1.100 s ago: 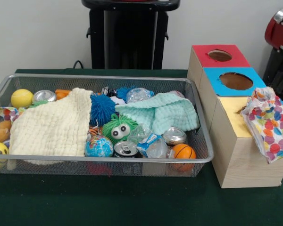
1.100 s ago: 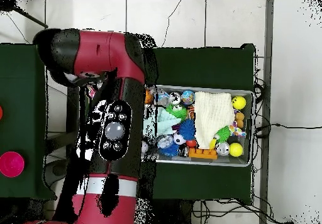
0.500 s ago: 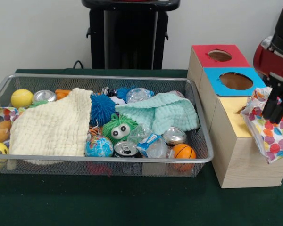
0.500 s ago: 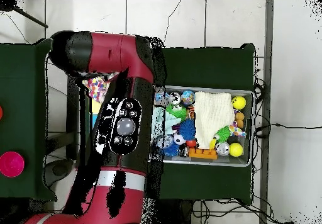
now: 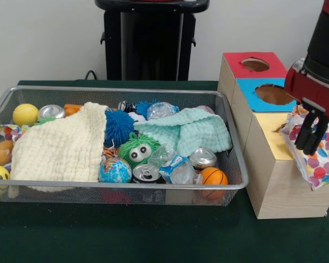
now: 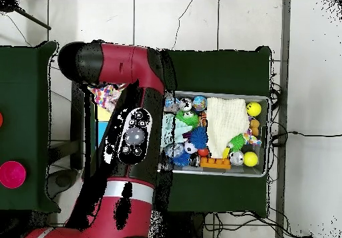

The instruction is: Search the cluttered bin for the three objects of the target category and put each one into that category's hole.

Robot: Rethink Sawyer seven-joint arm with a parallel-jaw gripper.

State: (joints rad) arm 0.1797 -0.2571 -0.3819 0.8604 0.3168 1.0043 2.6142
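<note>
A polka-dot cloth (image 5: 319, 164) hangs over the right edge of the yellow-topped box (image 5: 270, 130); it also shows beside the arm from overhead (image 6: 105, 96). My gripper (image 5: 307, 147) hangs just in front of the cloth's upper left part. Its two dark fingers (image 5: 302, 137) point down with a narrow gap and nothing between them. Behind the yellow box are the blue-topped hole (image 5: 274, 94) and the red-topped hole (image 5: 255, 64). The wire bin (image 5: 120, 187) to the left holds a cream cloth (image 5: 60, 145) and a mint cloth (image 5: 186, 130) lying over balls and cans.
In the bin lie a blue spiky ball (image 5: 119, 126), a green fuzzy toy with eyes (image 5: 137, 150), a globe ball (image 5: 114, 171), cans (image 5: 147, 173), an orange ball (image 5: 214, 176) and yellow balls (image 5: 25, 114). The red arm (image 6: 133, 122) covers the boxes from overhead.
The arm has swung in from the right edge and come lower and leftward. The gripper now hangs in front of the polka-dot cloth. The cloth and bin contents have not moved.
</note>
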